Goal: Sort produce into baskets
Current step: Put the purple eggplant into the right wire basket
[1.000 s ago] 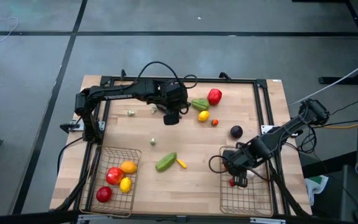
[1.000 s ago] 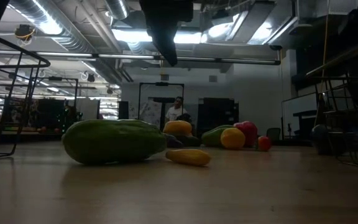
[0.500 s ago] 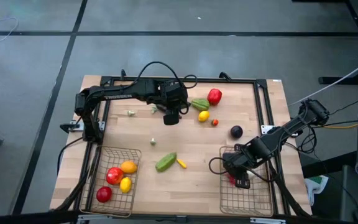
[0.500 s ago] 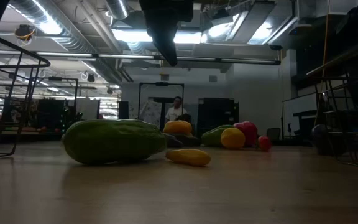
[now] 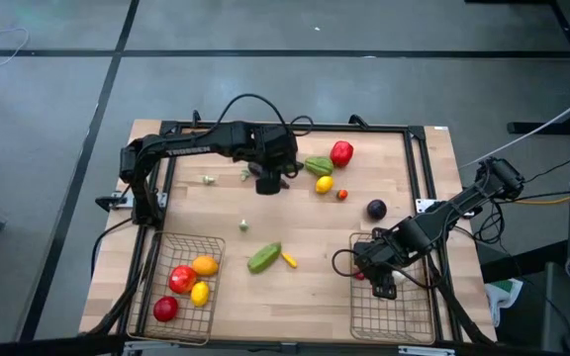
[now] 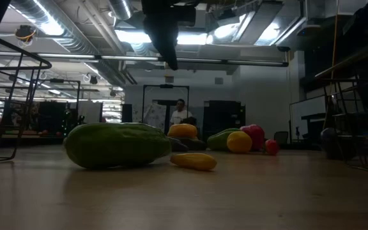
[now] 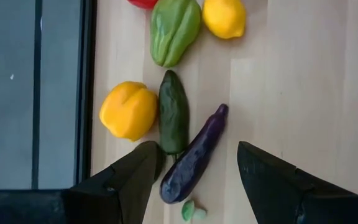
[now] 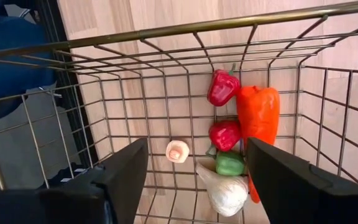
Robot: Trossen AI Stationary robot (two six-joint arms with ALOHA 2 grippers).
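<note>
My left gripper (image 5: 268,184) hangs open above the far middle of the table. In its wrist view the fingers stand on either side of a purple eggplant (image 7: 194,155), well above it. A dark green cucumber (image 7: 174,112) and a yellow pepper (image 7: 128,111) lie beside the eggplant. My right gripper (image 5: 384,285) is open and empty over the right wire basket (image 5: 404,321). That basket holds red peppers (image 8: 222,87), an orange pepper (image 8: 258,115), a garlic (image 8: 222,190) and a mushroom (image 8: 177,151). The left basket (image 5: 156,252) holds red, orange and yellow fruits (image 5: 183,280).
Loose on the table are a green pepper (image 5: 318,165), a red fruit (image 5: 341,152), a lemon (image 5: 325,184), a small red piece (image 5: 342,195), a purple fruit (image 5: 376,209), a green cucumber (image 5: 263,257) and a yellow piece (image 5: 289,260). A black frame (image 5: 419,168) borders the table.
My left gripper has barely moved; its fingers stay open.
</note>
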